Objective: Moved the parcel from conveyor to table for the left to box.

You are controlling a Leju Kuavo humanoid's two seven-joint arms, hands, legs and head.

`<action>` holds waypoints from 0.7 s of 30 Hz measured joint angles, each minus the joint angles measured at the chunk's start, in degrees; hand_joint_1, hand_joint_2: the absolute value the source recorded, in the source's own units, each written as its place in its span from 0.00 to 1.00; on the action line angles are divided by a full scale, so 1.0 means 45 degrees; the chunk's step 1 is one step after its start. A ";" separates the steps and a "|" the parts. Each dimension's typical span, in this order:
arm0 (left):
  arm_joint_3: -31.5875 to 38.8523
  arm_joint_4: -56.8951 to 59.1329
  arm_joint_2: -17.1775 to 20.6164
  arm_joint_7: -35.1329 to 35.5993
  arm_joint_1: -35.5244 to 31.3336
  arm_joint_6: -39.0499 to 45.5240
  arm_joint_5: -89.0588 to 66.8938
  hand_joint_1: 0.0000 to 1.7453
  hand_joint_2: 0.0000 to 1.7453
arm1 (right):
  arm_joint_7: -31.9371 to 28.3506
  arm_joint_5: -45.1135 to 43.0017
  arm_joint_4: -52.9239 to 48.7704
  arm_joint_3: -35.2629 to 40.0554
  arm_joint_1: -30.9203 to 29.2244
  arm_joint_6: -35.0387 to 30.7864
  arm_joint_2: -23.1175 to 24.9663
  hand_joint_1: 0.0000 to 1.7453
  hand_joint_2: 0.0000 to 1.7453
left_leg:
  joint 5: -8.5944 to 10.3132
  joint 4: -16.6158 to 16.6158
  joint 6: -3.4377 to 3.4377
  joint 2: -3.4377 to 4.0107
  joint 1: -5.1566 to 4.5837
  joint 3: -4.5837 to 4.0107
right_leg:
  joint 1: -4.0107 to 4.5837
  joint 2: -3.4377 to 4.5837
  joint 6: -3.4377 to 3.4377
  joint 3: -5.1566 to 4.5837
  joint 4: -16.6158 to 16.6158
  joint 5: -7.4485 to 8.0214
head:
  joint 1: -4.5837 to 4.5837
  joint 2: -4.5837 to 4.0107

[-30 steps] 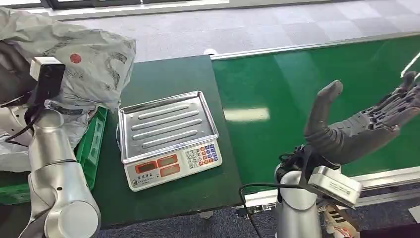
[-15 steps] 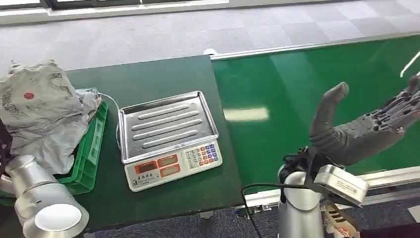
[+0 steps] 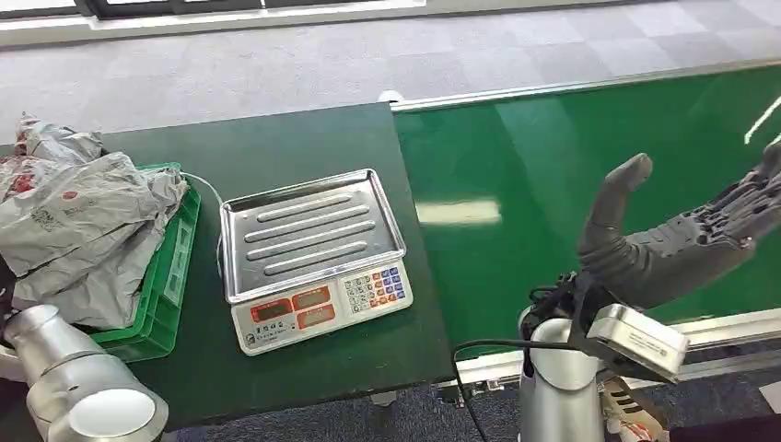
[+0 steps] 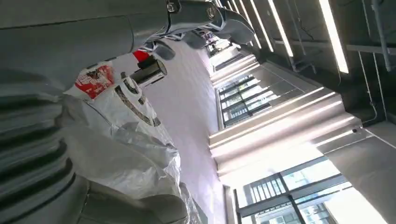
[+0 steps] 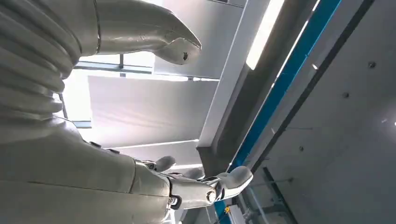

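The parcel (image 3: 83,230), a crumpled grey plastic mailer with red marks, lies slumped in the green crate (image 3: 170,267) at the table's left end. In the left wrist view the parcel (image 4: 121,140) lies beside my left hand's (image 4: 70,46) thumb (image 4: 140,205) and its stretched fingers (image 4: 210,14), let go. My left arm's elbow (image 3: 83,396) is low at the near left. My right hand (image 3: 681,239) hovers palm up over the green conveyor (image 3: 553,157), fingers spread, holding nothing.
A steel-topped weighing scale (image 3: 308,249) with a keypad sits mid-table on the dark green table (image 3: 304,138), between crate and conveyor. The conveyor's metal rail (image 3: 718,327) runs along its near edge. Grey carpet lies beyond.
The parcel has come down from high at the left into the green crate, and my left arm has dropped low with it. My right hand has barely moved.
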 measured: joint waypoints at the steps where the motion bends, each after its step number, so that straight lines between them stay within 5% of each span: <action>1: 0.0000 0.0000 0.0000 0.0000 0.0001 0.0000 0.0000 0.00 0.00 | 0.0000 0.0000 0.0000 0.0000 0.0000 0.0000 0.0000 0.00 1.00 | 0.0000 0.0000 0.0000 0.0000 0.0000 0.0000 | -0.0001 0.0000 0.0000 0.0000 0.0000 0.0000 | 0.0000 0.0000; 14: -0.1182 -0.2212 -0.0656 -0.0015 0.0750 0.0000 0.2688 0.00 0.00 | 0.0010 -0.0044 0.0034 -0.0083 0.0011 0.0000 -0.0005 0.00 1.00 | -0.0003 0.0001 -0.0002 0.0002 -0.0001 -0.0001 | -0.0001 0.0002 0.0000 -0.0004 -0.0002 -0.0001 | 0.0005 0.0000; 15: -0.1692 -0.2713 -0.0763 -0.0020 0.0934 0.0000 0.3213 0.00 1.00 | 0.0010 -0.0088 0.0049 -0.0102 0.0013 0.0000 -0.0005 0.00 1.00 | -0.0003 0.0002 -0.0001 0.0002 -0.0002 -0.0001 | -0.0001 0.0002 0.0001 -0.0005 -0.0002 -0.0001 | 0.0000 0.0000; 21: -0.6937 -0.6171 -0.1107 0.0166 0.2776 -0.0108 0.7144 0.00 1.00 | 0.0010 -0.0233 0.0107 -0.0238 0.0049 0.0000 -0.0010 0.00 1.00 | -0.0003 0.0014 0.0000 -0.0027 -0.0005 0.0004 | 0.0000 -0.0029 0.0002 -0.0006 -0.0012 -0.0001 | 0.0005 0.0000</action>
